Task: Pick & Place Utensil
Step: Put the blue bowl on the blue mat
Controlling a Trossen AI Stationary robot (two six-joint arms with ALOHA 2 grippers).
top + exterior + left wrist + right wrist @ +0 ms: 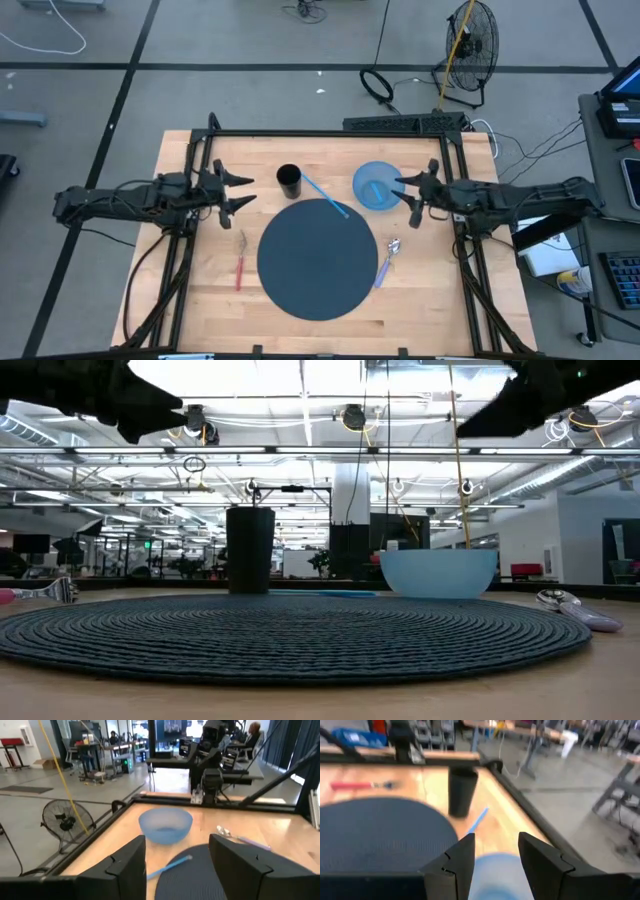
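Dark ribbed round mat [318, 258], black cup [289, 180], pale blue bowl [376, 186], red-handled utensil [240, 265], lilac-handled spoon [387, 260]

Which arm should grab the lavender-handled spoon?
Probably right. The spoon lies on the wood just off the round mat on the right arm's side, close to the right gripper, whose jaws are open. The left gripper would have to cross the whole mat.

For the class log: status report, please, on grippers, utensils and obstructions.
Left gripper open, hovering left of black cup. Right gripper open, at blue bowl. Fork, spoon, blue utensil untouched around mat. Nothing blocking.
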